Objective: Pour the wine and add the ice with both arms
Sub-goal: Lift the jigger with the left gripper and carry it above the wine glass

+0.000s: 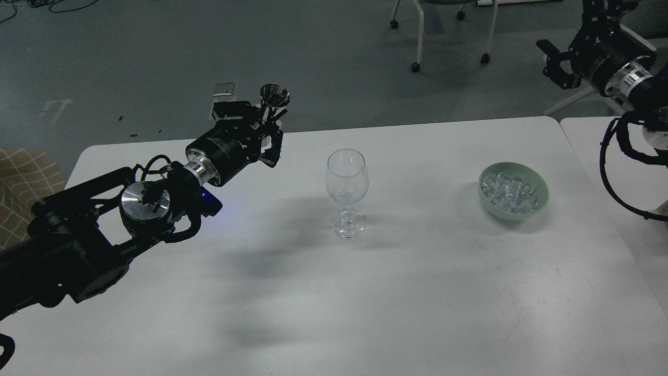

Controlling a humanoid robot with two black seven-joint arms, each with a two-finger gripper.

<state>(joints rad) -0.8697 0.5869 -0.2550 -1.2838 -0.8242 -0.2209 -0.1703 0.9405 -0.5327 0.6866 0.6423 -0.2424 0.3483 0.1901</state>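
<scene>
A clear wine glass (347, 190) stands upright in the middle of the white table (365, 292); it looks empty. A pale green bowl (514, 191) to its right holds the ice (510, 189), a heap of small clear cubes. My left gripper (269, 134) is raised left of the glass and shut on a small metal cup (274, 97) with a flared mouth, held upright. My right gripper (556, 65) hangs high at the top right, beyond the table, fingers apart and empty. No wine stream shows.
A second white table (616, 151) adjoins on the right. A chair on castors (449, 31) stands on the grey floor beyond the table. A checked cushion (21, 183) lies at the far left edge.
</scene>
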